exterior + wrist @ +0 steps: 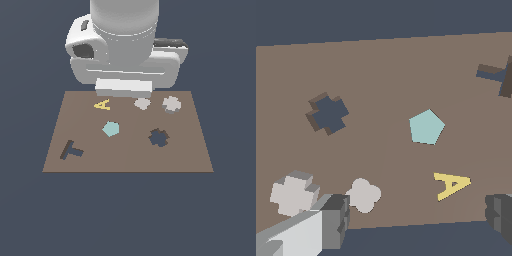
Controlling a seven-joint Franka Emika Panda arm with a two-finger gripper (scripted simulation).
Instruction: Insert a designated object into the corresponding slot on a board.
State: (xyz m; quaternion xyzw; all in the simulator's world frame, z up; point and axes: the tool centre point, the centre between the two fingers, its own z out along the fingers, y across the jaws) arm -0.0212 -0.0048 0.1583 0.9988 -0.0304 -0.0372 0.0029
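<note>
The brown board lies flat. The designated object, a pale grey notched piece, lies on the board's far part toward the exterior view's right; it also shows in the wrist view. The slot, a dark navy notched cutout, lies nearer the front; the wrist view shows it empty. The arm's hand hovers over the board's far edge. My gripper is open and empty, its fingers wide apart, close to the designated object.
A smoother beige-grey rounded piece lies beside the notched one. A yellow A, a cyan pentagon and a dark T are on the board. The arm's bulk stands behind the far edge.
</note>
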